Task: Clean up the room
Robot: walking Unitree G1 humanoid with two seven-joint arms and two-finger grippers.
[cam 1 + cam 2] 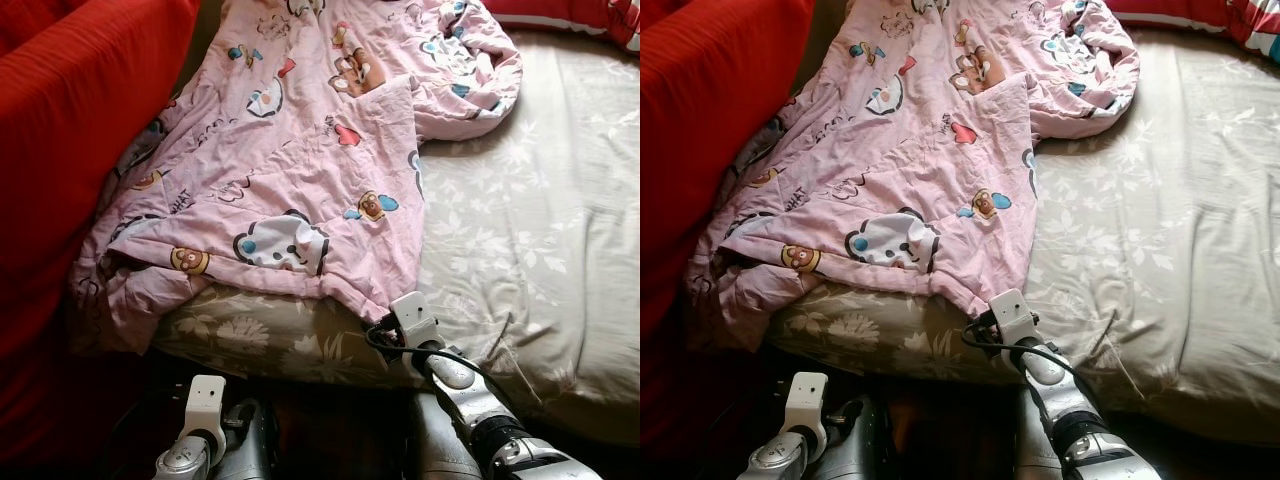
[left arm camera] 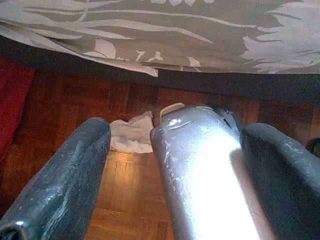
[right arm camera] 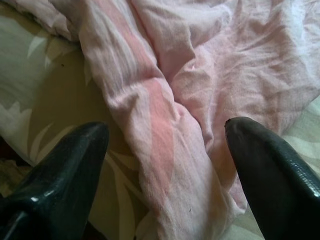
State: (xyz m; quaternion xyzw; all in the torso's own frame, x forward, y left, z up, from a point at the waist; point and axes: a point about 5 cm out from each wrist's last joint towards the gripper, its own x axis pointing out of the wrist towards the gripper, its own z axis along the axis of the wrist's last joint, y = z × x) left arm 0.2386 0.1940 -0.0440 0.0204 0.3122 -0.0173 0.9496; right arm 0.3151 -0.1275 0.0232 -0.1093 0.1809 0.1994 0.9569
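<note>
While the bed (image 1: 540, 230) under its grey-green floral sheet takes up most of the head views, the pink cartoon-print quilt (image 1: 290, 170) lies rumpled over the half of it next to the red sofa (image 1: 70, 130). The quilt runs lengthwise up the bed from the near edge toward the far end, and its lower corner narrows to a point at the bed's near edge.

That corner is what the coming move depends on, as I judge it. The right end effector (image 3: 165, 165) has its wrist at the bed's near edge, just below the corner. In the right wrist view its two black fingers (image 3: 270, 165) stand spread apart, with a twisted fold of the pink quilt lying between them and nothing gripped yet. The fold runs straight away from the end effector, so closing should pinch across it.

The left end effector (image 2: 175, 165) hangs lower, under the bed's near edge and toward the sofa side. Its fingers are spread, a silver limb of the robot showing between them. Past them a white crumpled cloth (image 2: 131, 136) lies on the wooden floor (image 2: 125, 200). The right arm is clearly the nearer to the quilt.
</note>
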